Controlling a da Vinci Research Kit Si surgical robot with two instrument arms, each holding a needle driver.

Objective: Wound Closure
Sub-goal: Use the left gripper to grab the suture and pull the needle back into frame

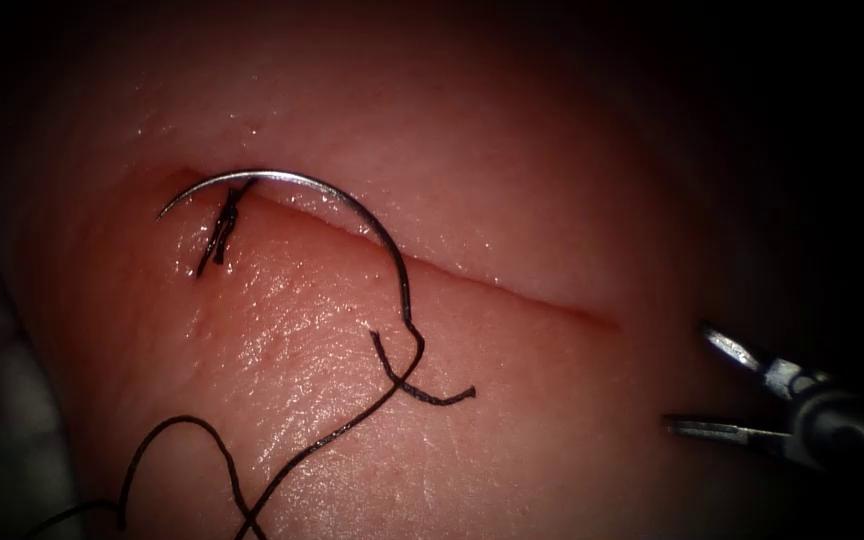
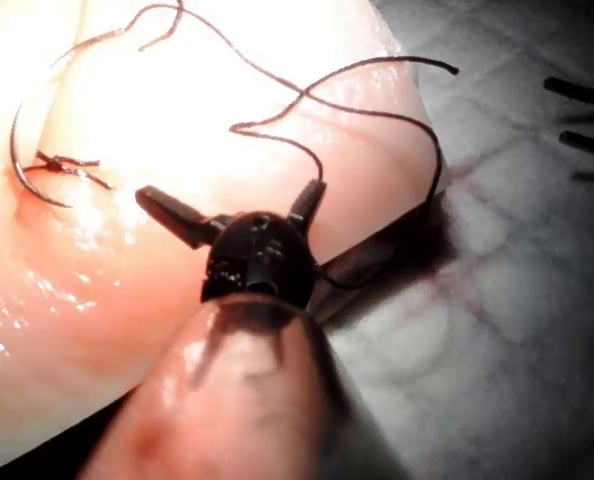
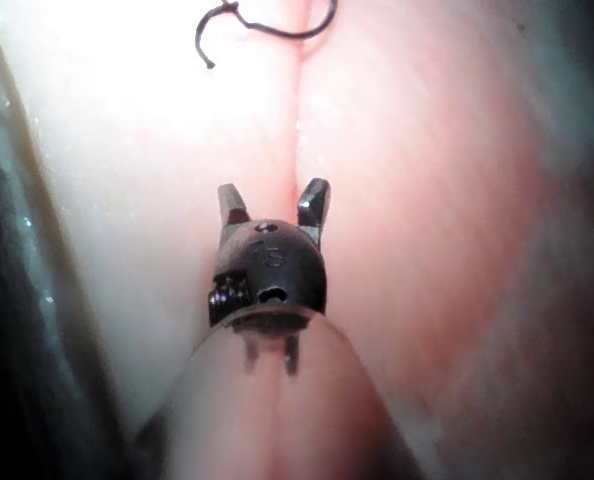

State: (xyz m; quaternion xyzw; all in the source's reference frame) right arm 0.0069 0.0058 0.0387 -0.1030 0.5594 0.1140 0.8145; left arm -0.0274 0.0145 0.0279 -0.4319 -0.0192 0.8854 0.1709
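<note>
Endoscope view: the curved needle (image 1: pixel 332 195) lies free on the tissue (image 1: pixel 372 420), arching over the left end of the cut (image 1: pixel 472 280), with its point to the left and its tail end just below the cut. No tool holds it, and I cannot tell whether any part of it sits in the tissue. A knot (image 1: pixel 222 228) with short ends sits at the cut's left end under the needle's arc. The thread (image 1: pixel 352 425) runs from the needle's tail down and to the left in loops across the tissue, and a short loose end (image 1: pixel 432 396) branches off beside it. The right tool (image 1: pixel 687 380) comes in at the right, beyond the cut's right end, well apart from the needle, with its jaws spread and nothing between them.

Left wrist view: the left tool (image 2: pixel 242 210) hovers over the tissue with its jaws wide apart and holds nothing. The thread curls near it, and the needle and knot lie off to one side.

Right wrist view: the right tool's jaws stand apart on either side of the cut, empty.

By my reading one stitch is tied and the needle is parked between stitches. The next move calls for a firm grip on the needle's body, away from its point
</note>
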